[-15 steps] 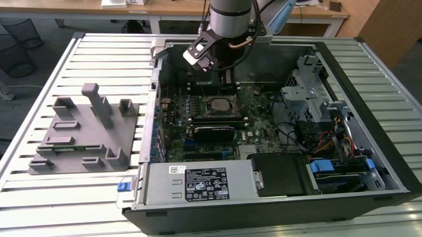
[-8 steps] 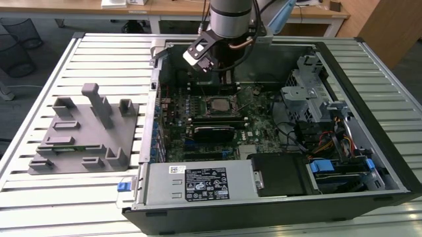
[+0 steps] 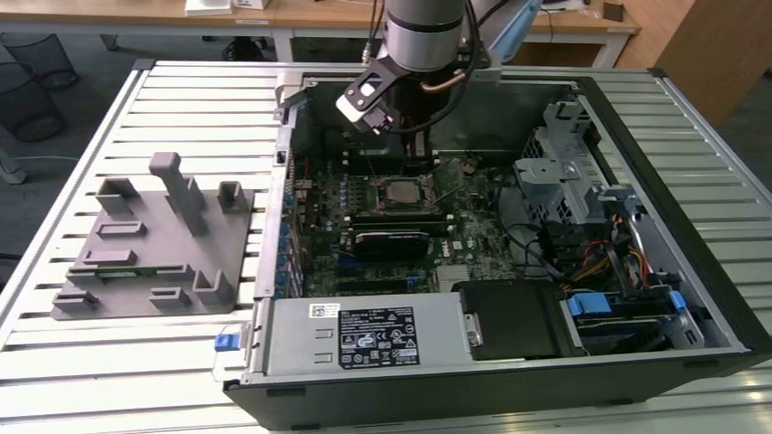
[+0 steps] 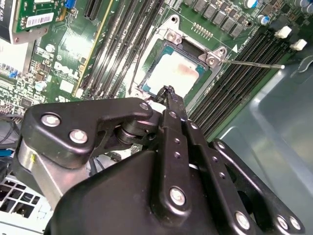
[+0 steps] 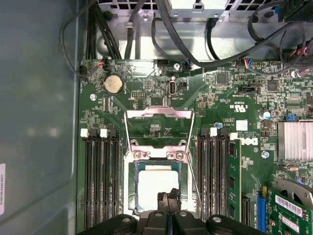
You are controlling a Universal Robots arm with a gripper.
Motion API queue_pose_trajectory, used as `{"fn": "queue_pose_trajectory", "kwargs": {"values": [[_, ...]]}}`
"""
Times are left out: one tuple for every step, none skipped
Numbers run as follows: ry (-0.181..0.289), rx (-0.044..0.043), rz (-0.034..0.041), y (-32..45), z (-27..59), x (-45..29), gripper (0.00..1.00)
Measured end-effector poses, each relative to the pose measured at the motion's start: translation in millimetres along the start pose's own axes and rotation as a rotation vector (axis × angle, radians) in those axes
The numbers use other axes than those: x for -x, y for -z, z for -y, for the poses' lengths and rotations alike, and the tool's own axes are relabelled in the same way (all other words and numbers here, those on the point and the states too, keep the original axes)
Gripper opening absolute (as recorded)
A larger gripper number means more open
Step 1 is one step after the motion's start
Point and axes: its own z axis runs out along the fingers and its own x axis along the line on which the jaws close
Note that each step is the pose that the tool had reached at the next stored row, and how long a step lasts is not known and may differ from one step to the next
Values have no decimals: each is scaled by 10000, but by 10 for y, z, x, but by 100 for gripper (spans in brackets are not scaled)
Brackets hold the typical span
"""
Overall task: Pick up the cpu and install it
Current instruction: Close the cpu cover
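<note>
The cpu point(image 5: 155, 185) lies flat in the motherboard socket, its pale silvery top facing up; I also see the cpu point(image 4: 175, 72) in the second wrist view and the cpu point(image 3: 399, 192) in the exterior view. The socket's metal load plate point(image 5: 157, 128) is swung open and its thin lever point(image 5: 195, 188) stands free. My gripper point(image 5: 168, 197) hovers just above the chip's near edge, black fingertips pressed together with nothing between them. The gripper point(image 4: 168, 90) and the gripper point(image 3: 422, 155) hang over the socket, inside the open case.
Memory slots point(image 5: 100, 176) flank the socket on both sides. A grey plastic fixture point(image 3: 151, 240) stands on the slatted table at the exterior view's left. The power supply point(image 3: 362, 334), a drive cage point(image 3: 567, 172) and cable bundles point(image 5: 161, 29) crowd the case.
</note>
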Motion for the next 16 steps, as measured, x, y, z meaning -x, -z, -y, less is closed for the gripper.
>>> {"fn": "queue_pose_trajectory", "kwargs": {"values": [[0, -14, 0, 3, -10, 0, 11], [0, -26, 2, 13, -14, 0, 11], [0, -31, 1, 33, -14, 0, 11], [-1, -33, 0, 63, -15, -1, 11], [-1, -36, -1, 101, -16, -1, 11], [-1, -39, -1, 144, -18, -1, 11], [0, -41, -1, 180, -19, -1, 11], [-1, -43, 0, 205, -20, -1, 11], [0, -44, 2, 217, -20, -1, 11], [1, -44, 1, 218, -44, -1, 11], [-1, -44, 0, 216, -78, -2, 11], [-1, -44, 0, 216, -105, -2, 11], [0, -45, 0, 215, -134, -2, 11], [0, -45, 0, 214, -163, -2, 11], [0, -45, 0, 213, -189, -3, 11], [-1, -45, 0, 213, -213, -3, 11]]}}
